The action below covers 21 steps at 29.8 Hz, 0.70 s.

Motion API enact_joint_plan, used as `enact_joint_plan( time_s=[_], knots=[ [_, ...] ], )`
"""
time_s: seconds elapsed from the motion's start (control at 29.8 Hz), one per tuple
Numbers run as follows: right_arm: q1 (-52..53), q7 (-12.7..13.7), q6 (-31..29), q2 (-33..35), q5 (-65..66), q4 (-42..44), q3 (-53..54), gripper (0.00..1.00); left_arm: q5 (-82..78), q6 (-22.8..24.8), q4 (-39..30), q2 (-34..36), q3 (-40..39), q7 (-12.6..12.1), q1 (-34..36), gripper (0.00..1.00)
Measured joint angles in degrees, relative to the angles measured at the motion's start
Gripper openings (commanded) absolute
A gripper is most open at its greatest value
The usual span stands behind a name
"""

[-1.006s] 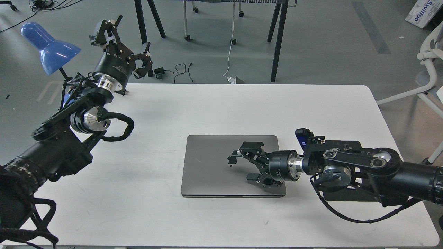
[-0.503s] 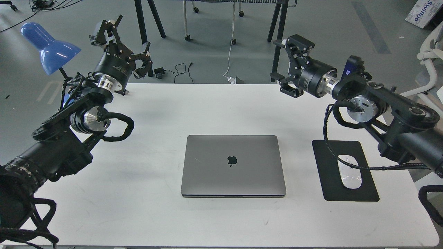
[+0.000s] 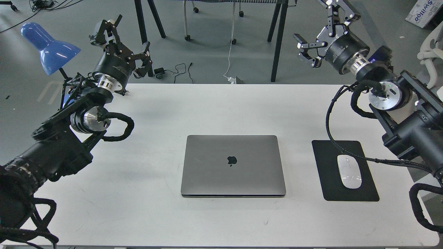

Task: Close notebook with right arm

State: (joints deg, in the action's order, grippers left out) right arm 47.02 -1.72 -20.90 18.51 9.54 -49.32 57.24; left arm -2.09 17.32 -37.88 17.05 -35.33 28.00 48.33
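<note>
on the white table (image 3: pixel 155 114), center front, the laptop (image 3: pixel 233 166) lies shut, lid up. mousepad (image 3: pixel 328 180) with mouse (image 3: pixel 349 171) just right of it. right gripper (image 3: pixel 323 33) and left gripper (image 3: pixel 121 43) raised over grey floor (image 3: pixel 346 52), fingers spread, empty. blue lamp (image 3: pixel 48 46) far left.

Notebook (image 3: pixel 233 166) left of mousepad (image 3: pixel 332 183) on table (image 3: pixel 221 107)

Bright, even overhead light leaves only soft, faint shadows on the white table (image 3: pixel 214 110), with sharp focus throughout and no strong glare.
</note>
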Motion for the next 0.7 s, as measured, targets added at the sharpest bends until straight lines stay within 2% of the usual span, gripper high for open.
enact_joint_plan(
  time_s=[0.27, 0.7],
  knots=[
    [-3.8, -1.4, -2.8, -2.3, -4.5, -0.1, 6.1, 1.0, 0.0, 0.0, 0.0, 0.0, 0.0, 0.0, 0.0, 1.0],
    [-6.8, -1.7, -2.6, -3.6, -4.5, 0.1, 5.9, 1.0, 0.0, -0.1, 0.0, 0.0, 0.0, 0.0, 0.0, 1.0]
  ],
)
